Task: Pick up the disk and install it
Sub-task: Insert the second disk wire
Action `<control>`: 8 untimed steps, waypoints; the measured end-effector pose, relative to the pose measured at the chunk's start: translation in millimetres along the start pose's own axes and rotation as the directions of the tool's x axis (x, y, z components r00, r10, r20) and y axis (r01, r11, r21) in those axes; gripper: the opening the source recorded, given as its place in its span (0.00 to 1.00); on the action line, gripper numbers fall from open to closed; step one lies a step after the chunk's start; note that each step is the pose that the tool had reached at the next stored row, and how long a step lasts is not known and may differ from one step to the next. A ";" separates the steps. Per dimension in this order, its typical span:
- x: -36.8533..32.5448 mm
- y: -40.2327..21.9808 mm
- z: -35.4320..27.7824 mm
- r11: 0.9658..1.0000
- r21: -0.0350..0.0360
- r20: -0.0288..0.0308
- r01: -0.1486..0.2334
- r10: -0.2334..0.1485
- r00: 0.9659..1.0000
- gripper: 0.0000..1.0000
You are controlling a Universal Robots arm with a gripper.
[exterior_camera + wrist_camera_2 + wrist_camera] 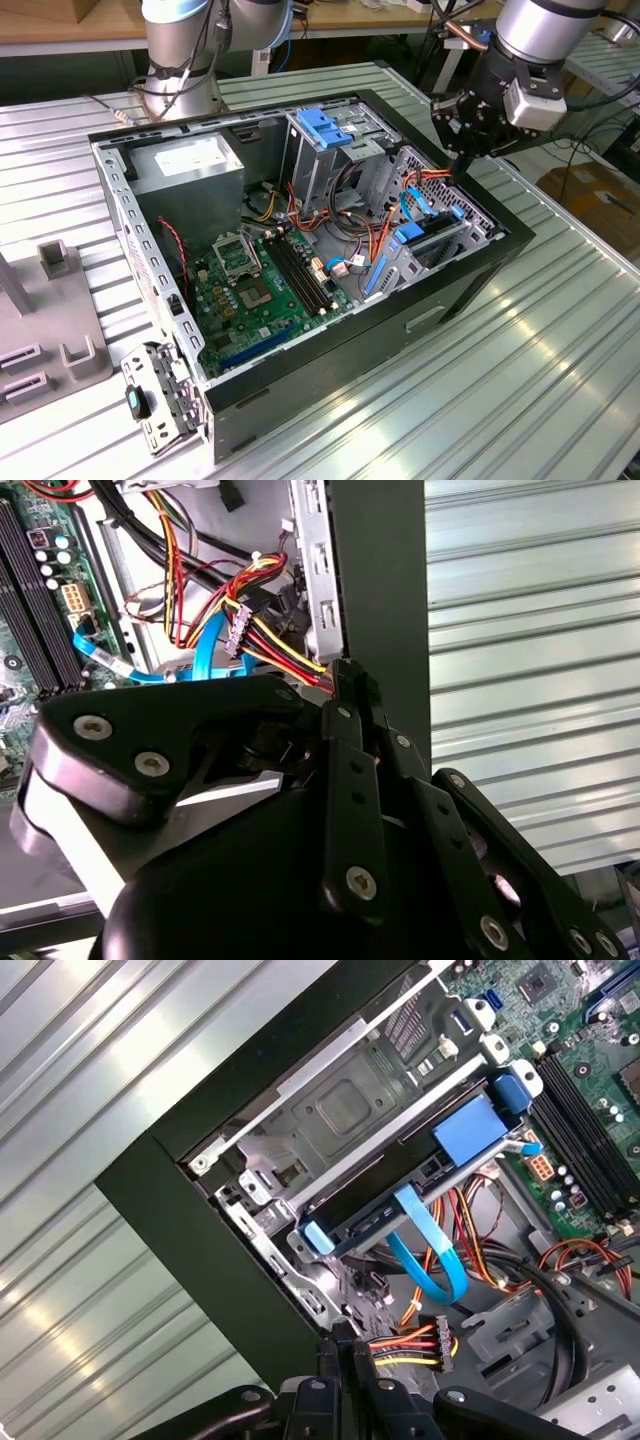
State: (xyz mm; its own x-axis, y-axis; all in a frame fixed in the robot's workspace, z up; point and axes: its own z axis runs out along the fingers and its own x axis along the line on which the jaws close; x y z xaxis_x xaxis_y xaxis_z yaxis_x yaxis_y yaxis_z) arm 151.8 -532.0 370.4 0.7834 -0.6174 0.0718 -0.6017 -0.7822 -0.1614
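- The disk (400, 1205) looks already seated in its bay at the front corner of the open PC case (470, 285), blue frame showing along its edge, with a blue ribbon cable (430, 1260) looping off it.
- The claw (468, 135) hangs just above the case's rim at the exterior view's right, over the drive cage corner, holding the red/yellow power cable wires.
- In both wrist views the fingers (350, 730) look pressed together, tips closed on the red/yellow/black power cable bundle (410, 1340).
- Risk, as I see it: those tips are close enough to snag or tug the power plug, or clip the case wall.
- The arm comes in from above at the exterior view's right, wrist tilted inward toward the case; the whole case sits on the ribbed metal bench (560, 330).
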 end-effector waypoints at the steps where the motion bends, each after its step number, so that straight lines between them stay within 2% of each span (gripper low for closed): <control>1: -1.0 0.9 -0.2 1.000 0.000 0.000 0.000 0.000 1.000 0.16; 3: -1.4 1.1 0.1 1.000 0.000 -0.001 -0.007 0.007 1.000 0.16; 5: -1.4 1.1 0.2 1.000 -0.002 -0.004 -0.025 0.025 1.000 0.16; 8: -1.5 1.2 0.7 0.997 -0.006 -0.013 -0.077 0.077 0.997 0.16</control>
State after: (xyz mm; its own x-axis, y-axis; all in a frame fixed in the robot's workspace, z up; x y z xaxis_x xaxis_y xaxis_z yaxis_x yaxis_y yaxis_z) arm 150.0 -532.0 369.3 0.7326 -0.6768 0.0723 -0.6611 -0.7329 -0.1608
